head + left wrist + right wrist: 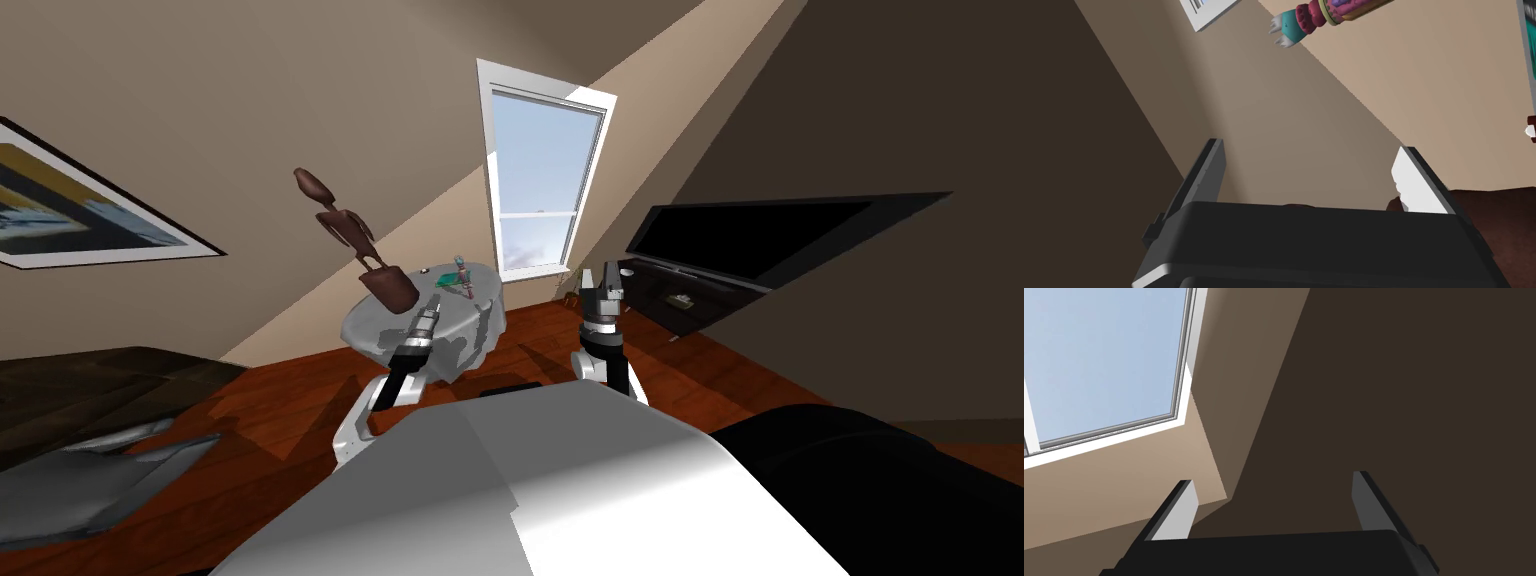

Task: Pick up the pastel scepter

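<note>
The pastel scepter point(462, 272) is a small teal and pink piece on the far side of a round table point(365, 325) draped in grey cloth. In the left wrist view the scepter point(1324, 12) shows a teal clawed tip, pink bands and a cream ring, well beyond my fingers and off to one side. My left gripper point(433, 300) hovers over the table's near edge, short of the scepter. That same left gripper point(1310, 147) is open with nothing between its fingers. My right gripper point(610, 272) is raised to the right of the table. It too is open, the right gripper point(1274, 479) holding nothing.
A tall brown figurine point(345, 230) stands on the table's left part, close to my left arm. A flat green item point(446, 281) lies by the scepter. A dark TV point(760, 235) on a low cabinet is at the right. A dark sofa point(90, 380) sits at the left.
</note>
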{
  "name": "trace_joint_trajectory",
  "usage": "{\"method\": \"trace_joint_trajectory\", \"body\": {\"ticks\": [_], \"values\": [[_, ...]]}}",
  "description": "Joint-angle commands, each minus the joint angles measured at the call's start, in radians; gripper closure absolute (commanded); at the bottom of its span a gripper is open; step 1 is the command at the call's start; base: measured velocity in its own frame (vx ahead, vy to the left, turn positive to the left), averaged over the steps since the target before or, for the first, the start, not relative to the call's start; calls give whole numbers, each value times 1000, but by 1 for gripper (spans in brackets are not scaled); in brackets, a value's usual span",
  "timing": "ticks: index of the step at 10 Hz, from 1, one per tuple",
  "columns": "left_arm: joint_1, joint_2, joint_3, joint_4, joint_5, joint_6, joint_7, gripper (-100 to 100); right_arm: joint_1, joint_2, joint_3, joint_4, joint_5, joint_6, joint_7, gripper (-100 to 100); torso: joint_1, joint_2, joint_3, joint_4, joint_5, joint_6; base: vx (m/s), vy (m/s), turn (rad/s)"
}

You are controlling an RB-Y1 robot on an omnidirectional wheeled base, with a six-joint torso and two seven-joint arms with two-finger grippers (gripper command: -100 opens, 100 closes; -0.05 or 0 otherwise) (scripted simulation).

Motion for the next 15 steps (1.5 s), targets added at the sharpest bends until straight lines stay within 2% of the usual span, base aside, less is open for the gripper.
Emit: {"method": "trace_joint_trajectory", "body": {"ticks": [1, 6, 15], "values": [[-22, 37, 0, 29, -23, 23, -6, -100, 0, 0, 0, 0, 0, 0, 0, 0, 0, 0, 0, 0, 0, 0, -18, 21, -174], [-81, 172, 3, 101, -90, 111, -15, -100, 0, 0, 0, 0, 0, 0, 0, 0, -2, 0, 0, 0, 0, 0, -16, 3, -167], [-161, 448, 22, 227, -184, 268, 0, -100, 0, 0, 0, 0, 0, 0, 0, 0, -5, -1, -1, 0, -1, 0, -9, -38, -137]]}}
